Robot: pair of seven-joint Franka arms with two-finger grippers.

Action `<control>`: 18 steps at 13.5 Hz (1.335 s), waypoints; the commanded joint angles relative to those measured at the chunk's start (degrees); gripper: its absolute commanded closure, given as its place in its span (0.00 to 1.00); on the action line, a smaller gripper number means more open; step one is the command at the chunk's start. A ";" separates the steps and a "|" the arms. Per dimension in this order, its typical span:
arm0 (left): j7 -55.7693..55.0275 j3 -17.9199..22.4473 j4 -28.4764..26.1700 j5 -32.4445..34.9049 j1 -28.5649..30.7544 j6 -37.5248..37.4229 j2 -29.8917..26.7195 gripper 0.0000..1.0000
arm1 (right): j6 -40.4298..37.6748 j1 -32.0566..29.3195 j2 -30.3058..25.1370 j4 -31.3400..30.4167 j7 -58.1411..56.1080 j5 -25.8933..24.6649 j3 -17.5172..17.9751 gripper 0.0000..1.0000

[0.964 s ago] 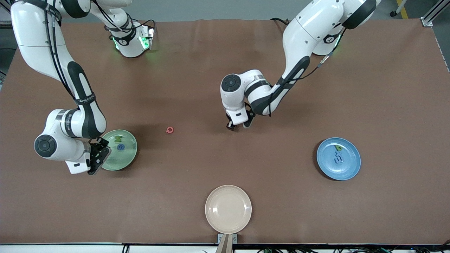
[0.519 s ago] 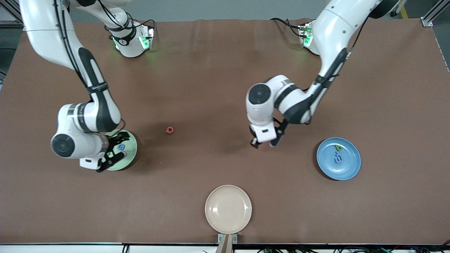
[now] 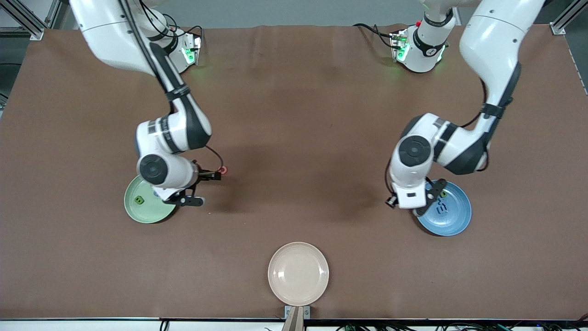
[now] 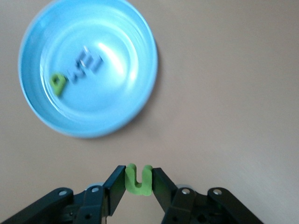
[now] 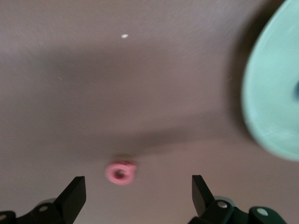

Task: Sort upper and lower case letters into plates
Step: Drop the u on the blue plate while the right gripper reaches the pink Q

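My left gripper (image 4: pixel 138 183) has carried green n (image 4: pixel 138 179) beside blue plate (image 4: pixel 140 93); right gripper (image 5: pixel 138 196), now wide open, reached red Q (image 5: pixel 121 172).

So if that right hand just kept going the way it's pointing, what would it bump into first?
Probably the bare table beside the red letter, which lies below the open right hand. Depth is hard to judge.

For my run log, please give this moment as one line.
left claw: shut on green n, near blue plate | right claw: open, by red Q
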 commanded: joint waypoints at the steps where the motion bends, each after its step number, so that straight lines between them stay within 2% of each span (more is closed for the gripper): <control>1: 7.14 -0.72 -1.87 0.52 5.20 0.30 -1.23 0.99 | 11.59 4.44 -2.66 -9.05 14.94 0.37 -0.54 0.00; 3: 8.22 -0.64 -1.61 0.52 6.79 0.74 0.34 0.92 | 15.04 5.95 -2.49 -11.17 18.57 0.37 -0.54 0.00; 4: 8.22 -0.64 -1.60 0.52 7.58 0.83 1.05 0.81 | 15.23 5.95 -2.57 -11.88 18.76 0.37 -0.54 0.00; 5: 8.30 -0.64 -1.52 0.52 8.37 0.91 1.40 0.66 | 15.40 5.95 -2.75 -12.67 18.76 0.28 -0.63 0.00; 6: 8.39 -0.64 -1.52 0.52 8.99 0.83 1.58 0.43 | 15.84 5.95 -3.01 -13.63 18.76 0.19 -0.71 0.00; 7: 8.39 -0.64 -1.52 0.52 9.34 0.91 1.58 0.14 | 17.24 5.95 -3.19 -14.86 18.76 0.19 -0.71 0.00; 8: 8.39 -0.64 -1.52 0.17 9.35 0.83 1.06 0.01 | 20.21 5.86 -3.28 -16.79 18.76 0.19 -0.71 0.00; 11: 8.13 -1.16 -0.46 -0.27 9.17 -0.05 -1.75 0.00 | 26.73 5.86 -3.54 -20.40 18.76 0.19 -0.80 0.01; 12: 8.22 -2.12 -0.46 -0.27 9.26 -0.14 -2.89 0.00 | 26.74 5.86 -3.63 -20.67 18.67 0.10 -0.72 0.08; 15: 11.88 -3.01 0.93 -0.36 9.17 -2.32 -7.89 0.00 | 25.95 5.86 -4.33 -20.67 18.15 0.10 -0.71 0.44; 17: 18.90 -4.06 8.80 -3.67 9.26 -11.77 -8.17 0.00 | 25.52 5.86 -4.59 -20.67 17.97 0.10 -0.71 0.70; 18: 22.59 -4.06 13.47 -7.18 9.26 -16.27 -8.09 0.00 | 24.56 5.78 -5.12 -20.67 17.97 0.10 -0.80 0.88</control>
